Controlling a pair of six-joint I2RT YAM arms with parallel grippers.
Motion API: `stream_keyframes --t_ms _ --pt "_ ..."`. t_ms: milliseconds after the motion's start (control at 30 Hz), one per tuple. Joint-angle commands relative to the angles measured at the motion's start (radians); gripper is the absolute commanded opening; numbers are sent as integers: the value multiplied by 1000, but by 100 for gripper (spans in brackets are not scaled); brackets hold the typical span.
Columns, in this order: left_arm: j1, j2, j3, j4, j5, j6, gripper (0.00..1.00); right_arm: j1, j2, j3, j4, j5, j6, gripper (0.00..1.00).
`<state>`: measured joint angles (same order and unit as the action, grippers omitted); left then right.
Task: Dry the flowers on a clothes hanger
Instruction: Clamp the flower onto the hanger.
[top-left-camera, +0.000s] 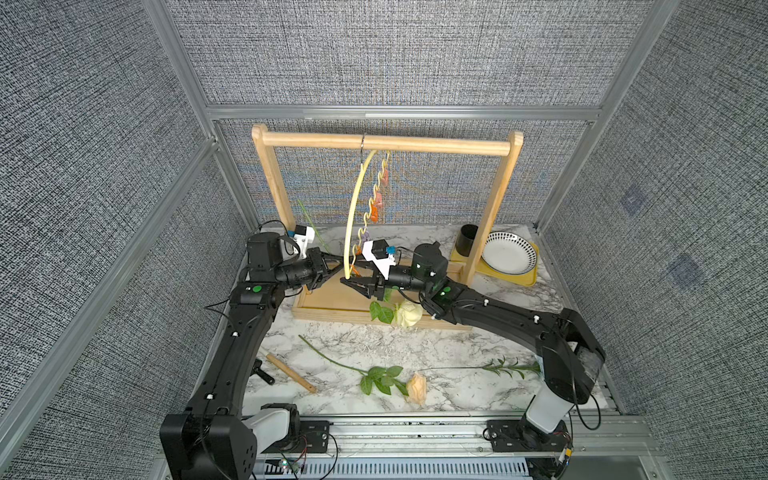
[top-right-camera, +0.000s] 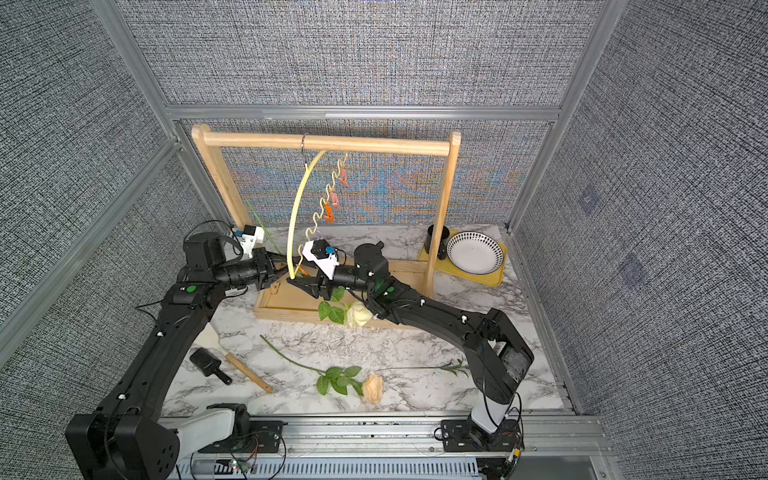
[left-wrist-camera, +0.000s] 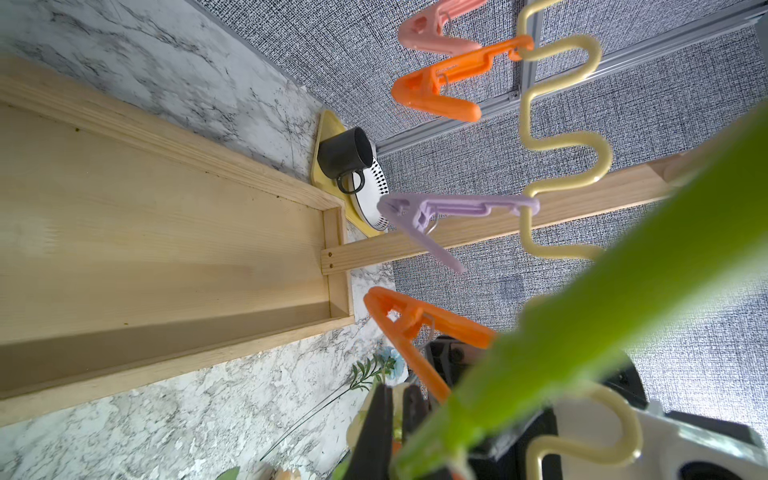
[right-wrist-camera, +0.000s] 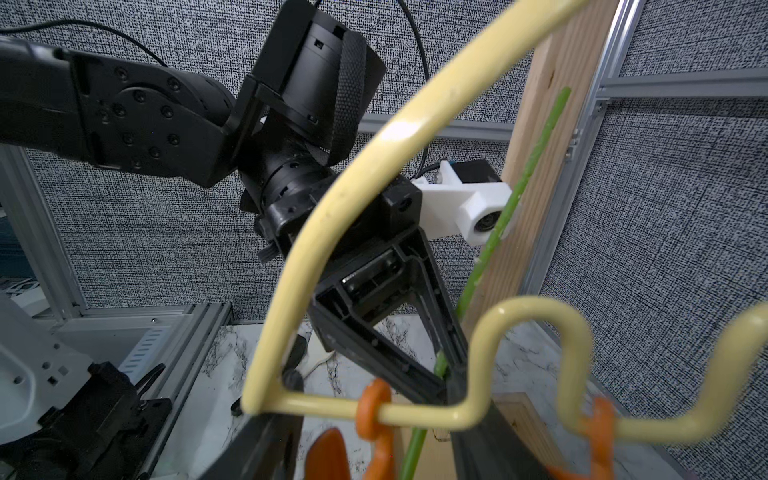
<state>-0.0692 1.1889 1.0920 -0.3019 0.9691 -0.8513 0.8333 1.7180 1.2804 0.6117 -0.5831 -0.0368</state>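
Near the tabletop's (top-left-camera: 457, 345) back edge, the left gripper (top-left-camera: 334, 266) pinched the cream rose's (top-left-camera: 409, 313) stem (right-wrist-camera: 542, 137) by the hanger (top-left-camera: 353, 208); the right gripper (top-left-camera: 353, 284) gaped open. Light and bendy, I judged: hold the stem, never the bloom.

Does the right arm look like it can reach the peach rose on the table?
Probably yes: the peach rose lies on the table with nothing over it, near that arm's base, and the right end effector is open.
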Motion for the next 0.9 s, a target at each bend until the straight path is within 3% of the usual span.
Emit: stream_keyframes --t_ms 0,67,133,467,533,867 --pt "2 -5 11 7 6 21 13 2 -15 -10 4 4 2 60" --pt "1 -7 14 2 5 24 22 1 -21 -15 -7 8 3 62" --pt "1 -8 18 -6 3 32 40 0 -27 -21 -12 5 4 63" --pt "1 -31 35 -48 -23 65 77 0 -52 -51 -39 -7 5 64" --pt "2 -39 41 -70 -44 79 97 -2 -62 -62 -50 -7 2 64" --pt "3 -84 57 -169 -146 164 100 -26 -144 -144 -117 25 -13 66"
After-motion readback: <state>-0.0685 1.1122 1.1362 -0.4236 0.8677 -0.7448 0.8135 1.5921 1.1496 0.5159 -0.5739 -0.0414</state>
